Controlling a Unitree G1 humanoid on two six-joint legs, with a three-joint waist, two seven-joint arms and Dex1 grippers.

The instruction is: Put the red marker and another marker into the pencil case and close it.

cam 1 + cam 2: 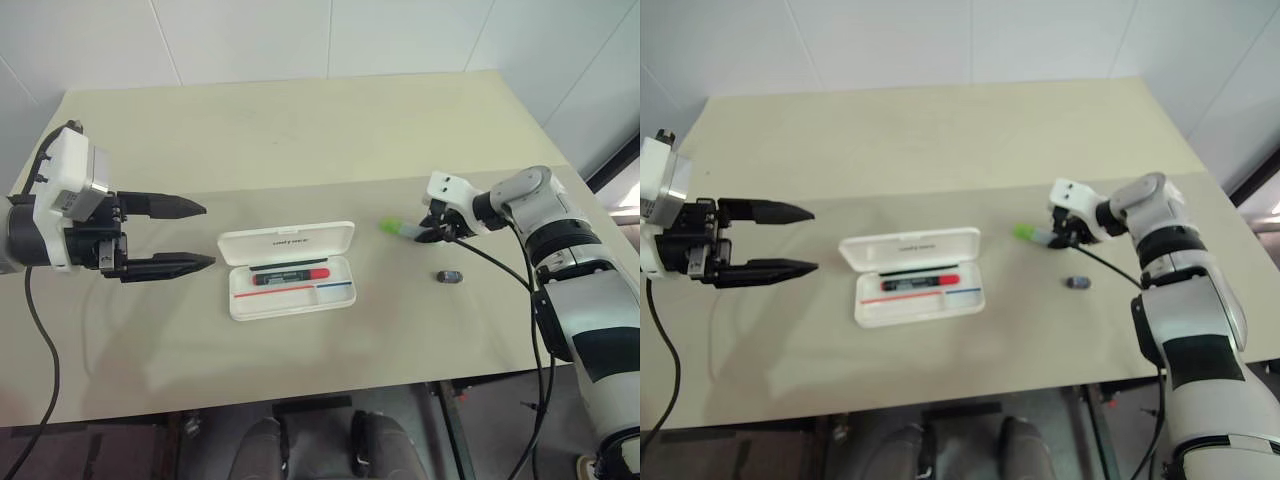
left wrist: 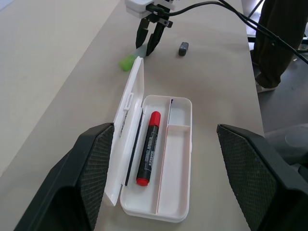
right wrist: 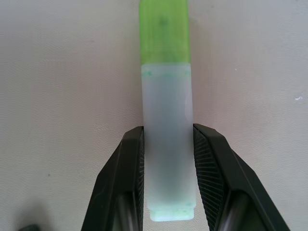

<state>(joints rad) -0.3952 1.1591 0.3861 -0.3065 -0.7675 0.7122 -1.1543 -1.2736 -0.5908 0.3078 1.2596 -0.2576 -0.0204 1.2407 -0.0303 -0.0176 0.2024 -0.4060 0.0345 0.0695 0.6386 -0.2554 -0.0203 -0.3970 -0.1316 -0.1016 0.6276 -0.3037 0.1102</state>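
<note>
The white pencil case (image 1: 338,297) lies open at the table's middle, lid (image 1: 285,243) folded back. Inside it rests the red marker (image 1: 291,277), black barrel with red ends, also plain in the left wrist view (image 2: 148,147). The other marker (image 3: 167,115), pale barrel with a light green cap (image 1: 389,227), lies on the table to the case's right. My right gripper (image 1: 428,232) is shut on its barrel, a pad pressed against each side. My left gripper (image 1: 198,235) hovers open to the left of the case, fingers pointing toward it.
A small dark grey stub (image 1: 450,277) lies on the table just in front of the right gripper. The beige table (image 1: 300,130) has broad free room behind the case and along its front edge.
</note>
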